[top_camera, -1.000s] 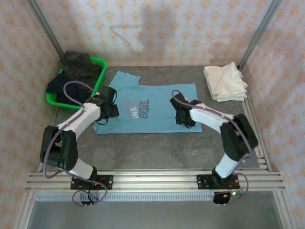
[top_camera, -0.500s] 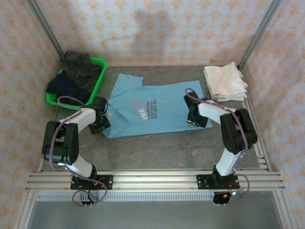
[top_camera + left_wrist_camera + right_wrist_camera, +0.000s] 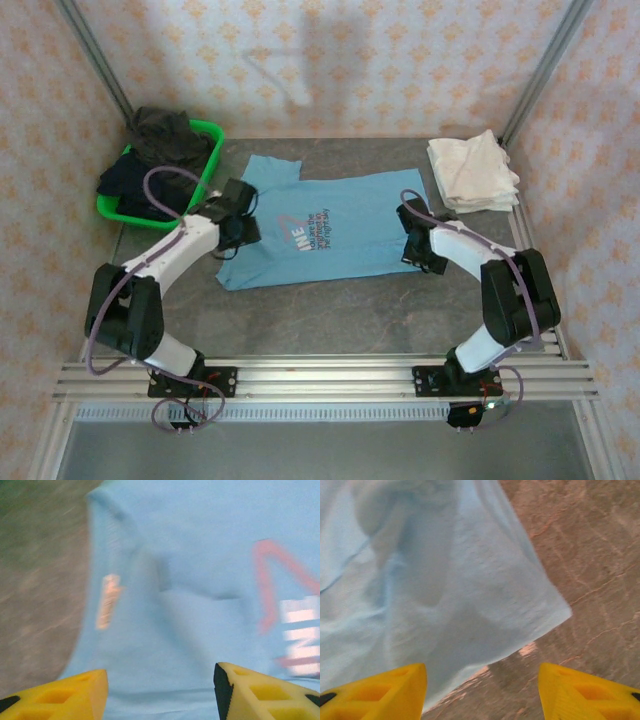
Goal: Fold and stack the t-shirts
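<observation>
The sky-blue t-shirt (image 3: 335,228) lies spread flat mid-table, print up, neck to the left. My left gripper (image 3: 244,228) hovers over its collar and shoulder end. In the left wrist view its yellow fingers (image 3: 70,695) stand apart above the blue cloth (image 3: 190,555), holding nothing, so the left gripper (image 3: 160,692) is open. My right gripper (image 3: 420,250) is at the shirt's right hem. In the right wrist view the right gripper (image 3: 482,692) is open over the hem corner (image 3: 470,605) and bare table. Folded cream-white t-shirts (image 3: 472,172) sit stacked at the back right.
A green plastic basket (image 3: 208,130) with dark clothes piled in it stands at the back left, close to the blue shirt's sleeve. The grey table (image 3: 350,320) has bare room in front of the shirt. Metal frame posts rise at both back corners.
The blue shirt has slid to the right and turned slightly. My left gripper swung out to the shirt's left edge and came back over the collar. My right gripper moved right to the hem.
</observation>
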Action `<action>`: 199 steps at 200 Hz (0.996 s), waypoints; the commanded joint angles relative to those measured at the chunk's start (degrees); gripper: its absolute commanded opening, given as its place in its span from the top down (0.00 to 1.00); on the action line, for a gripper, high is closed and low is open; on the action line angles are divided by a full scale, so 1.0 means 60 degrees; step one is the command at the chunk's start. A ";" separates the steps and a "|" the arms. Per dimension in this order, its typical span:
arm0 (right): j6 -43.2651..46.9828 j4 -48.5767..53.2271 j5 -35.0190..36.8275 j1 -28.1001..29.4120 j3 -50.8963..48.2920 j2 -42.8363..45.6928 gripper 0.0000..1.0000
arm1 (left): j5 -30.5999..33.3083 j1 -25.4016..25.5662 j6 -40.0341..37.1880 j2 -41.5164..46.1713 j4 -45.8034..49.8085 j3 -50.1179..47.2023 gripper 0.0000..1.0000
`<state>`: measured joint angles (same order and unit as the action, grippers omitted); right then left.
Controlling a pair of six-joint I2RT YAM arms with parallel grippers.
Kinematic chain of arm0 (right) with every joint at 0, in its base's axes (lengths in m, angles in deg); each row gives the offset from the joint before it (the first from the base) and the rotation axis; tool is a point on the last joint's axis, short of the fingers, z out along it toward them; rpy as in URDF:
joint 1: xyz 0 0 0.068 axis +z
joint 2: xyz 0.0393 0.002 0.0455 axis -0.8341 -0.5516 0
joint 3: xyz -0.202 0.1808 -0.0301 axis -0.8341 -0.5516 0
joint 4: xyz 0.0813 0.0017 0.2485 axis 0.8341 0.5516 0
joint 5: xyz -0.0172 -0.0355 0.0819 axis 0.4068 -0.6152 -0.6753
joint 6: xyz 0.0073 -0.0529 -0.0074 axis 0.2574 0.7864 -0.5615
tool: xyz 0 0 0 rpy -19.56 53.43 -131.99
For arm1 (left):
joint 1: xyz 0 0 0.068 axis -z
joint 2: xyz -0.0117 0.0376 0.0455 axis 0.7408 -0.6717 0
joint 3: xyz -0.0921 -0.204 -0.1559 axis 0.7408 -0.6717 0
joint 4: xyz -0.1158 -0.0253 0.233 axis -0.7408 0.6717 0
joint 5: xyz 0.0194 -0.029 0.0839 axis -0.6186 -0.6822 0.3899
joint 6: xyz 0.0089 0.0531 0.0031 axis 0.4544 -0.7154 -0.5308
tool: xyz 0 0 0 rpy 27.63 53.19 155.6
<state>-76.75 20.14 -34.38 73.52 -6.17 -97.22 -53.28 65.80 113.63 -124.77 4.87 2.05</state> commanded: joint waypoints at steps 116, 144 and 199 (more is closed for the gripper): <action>-0.0049 -0.0718 -0.0391 -0.0313 -0.0894 0.0411 0.41 | 0.0210 0.0938 0.0589 -0.4484 0.0716 0.3227 0.56; -0.0034 -0.0767 -0.0392 -0.0313 -0.0921 0.0350 0.41 | 0.0419 0.1013 0.0532 -0.4621 0.0880 0.3452 0.67; 0.0063 -0.0733 -0.0242 -0.0324 -0.0908 0.0303 0.41 | 0.0689 0.1087 0.0502 -0.4881 0.1325 0.3691 0.74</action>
<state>-76.62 15.59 -37.42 71.49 -11.16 -95.96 -52.47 71.83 116.31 -153.47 8.84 22.90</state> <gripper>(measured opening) 0.585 0.252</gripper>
